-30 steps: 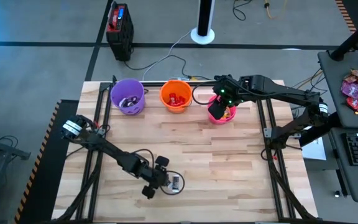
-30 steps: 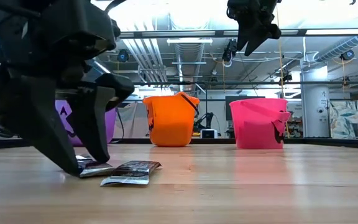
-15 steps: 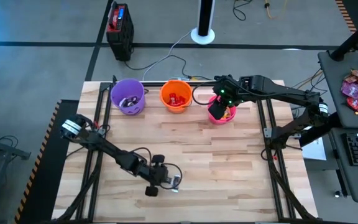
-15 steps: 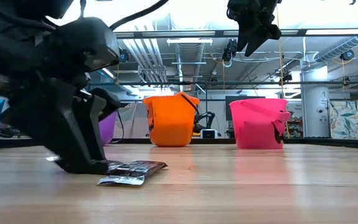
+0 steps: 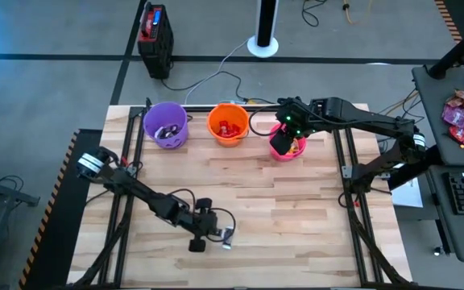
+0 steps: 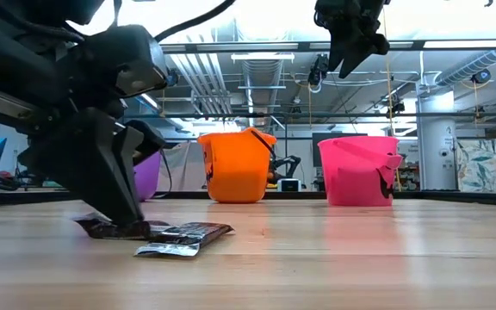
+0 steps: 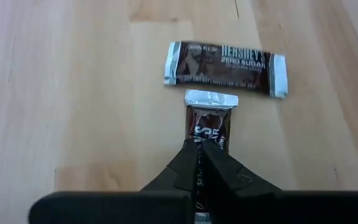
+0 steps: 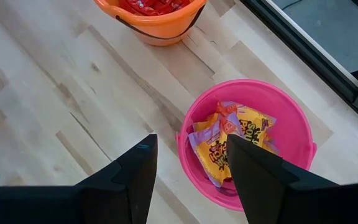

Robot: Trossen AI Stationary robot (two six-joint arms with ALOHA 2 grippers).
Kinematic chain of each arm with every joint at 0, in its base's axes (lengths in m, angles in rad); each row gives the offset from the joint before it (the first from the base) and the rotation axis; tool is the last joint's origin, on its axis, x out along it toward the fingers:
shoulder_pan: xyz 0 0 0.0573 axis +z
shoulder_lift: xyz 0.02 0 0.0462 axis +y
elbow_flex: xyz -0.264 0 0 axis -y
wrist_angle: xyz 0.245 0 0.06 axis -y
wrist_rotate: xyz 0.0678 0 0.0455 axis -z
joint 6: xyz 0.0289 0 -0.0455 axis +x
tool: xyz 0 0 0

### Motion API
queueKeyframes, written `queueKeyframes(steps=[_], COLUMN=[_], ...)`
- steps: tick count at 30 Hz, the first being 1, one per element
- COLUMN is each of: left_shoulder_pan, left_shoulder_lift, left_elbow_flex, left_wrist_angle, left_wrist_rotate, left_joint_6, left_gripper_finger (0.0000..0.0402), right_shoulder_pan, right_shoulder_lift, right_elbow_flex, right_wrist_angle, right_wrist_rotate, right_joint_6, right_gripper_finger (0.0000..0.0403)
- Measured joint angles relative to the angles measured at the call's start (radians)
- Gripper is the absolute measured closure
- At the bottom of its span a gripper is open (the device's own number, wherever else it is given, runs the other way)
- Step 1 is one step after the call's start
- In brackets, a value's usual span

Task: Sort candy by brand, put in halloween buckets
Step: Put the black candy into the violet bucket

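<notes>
The pale, planked wooden table (image 5: 296, 201) is carrying three small round plastic pails in a row along its far edge: a purple pail (image 5: 165, 123) showing dark wrappers, an orange pail (image 5: 228, 124) showing glossy red bars, and a pink pail (image 5: 288, 143) showing crinkly yellow packets.

The right gripper (image 8: 188, 171) is hovering above the pink pail with its fingers standing wide apart and gripping nothing, well apart from the loose candy.

The left gripper (image 7: 199, 163) is sitting at the near middle of the table, by far the nearer arm to the work. Its fingers are pinched together on the middle of a dark brown foil-wrapped bar with a crimped silver tail (image 7: 209, 121). That bar's long axis is running straight away from the claw, in line with the fingers, so it is being held across its width and not endwise. In the low view the wrapper looks to be lying on or barely off the wood.

A second dark brown bar with white lettering and silver crimped ends (image 7: 226, 60) is lying flat just beyond the held bar's free tip, crosswise to it, the two very close or touching. A straight lift looks likely to clear it, while any forward slide would be nudging it.

Both wrappers are thin, slick and crinkly, so a middle grip may be letting the bar droop or swing on the way to the purple pail.
</notes>
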Motion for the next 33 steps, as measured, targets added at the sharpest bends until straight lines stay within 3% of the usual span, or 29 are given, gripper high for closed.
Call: queueKeyframes(steps=[4,8,15,21,27,33], left_shoulder_pan=[0.000,-0.006,-0.033,-0.062,-0.080,-0.069], left_shoulder_lift=[-0.074,-0.166,-0.312,-0.339,-0.320,-0.321], left_elbow_flex=[-0.007,-0.009,-0.013,-0.023,-0.054,-0.067], left_wrist_angle=[-0.080,-0.186,-0.193,-0.310,-0.318,-0.384], left_wrist_rotate=[0.013,0.012,-0.017,-0.026,0.031,0.031], left_joint_6=[-0.060,-0.242,-0.448,-0.887,-1.180,-1.326], left_gripper_finger=[0.0401,0.0400,0.0401,0.0397,0.0356,0.0277], right_shoulder_pan=[0.000,0.000,0.000,0.000,0.000,0.000], right_shoulder_lift=[0.000,0.000,0.000,0.000,0.001,0.010], right_elbow_flex=[0.000,0.000,0.000,0.000,0.000,-0.001], right_wrist_angle=[0.000,0.000,0.000,0.001,0.003,0.031], right_wrist_rotate=[0.000,0.000,0.000,0.000,0.000,-0.003], right_joint_6=[0.000,0.000,-0.024,-0.038,-0.044,-0.055], right_gripper_finger=[0.0218,0.0218,0.0218,0.0218,0.0218,0.0218])
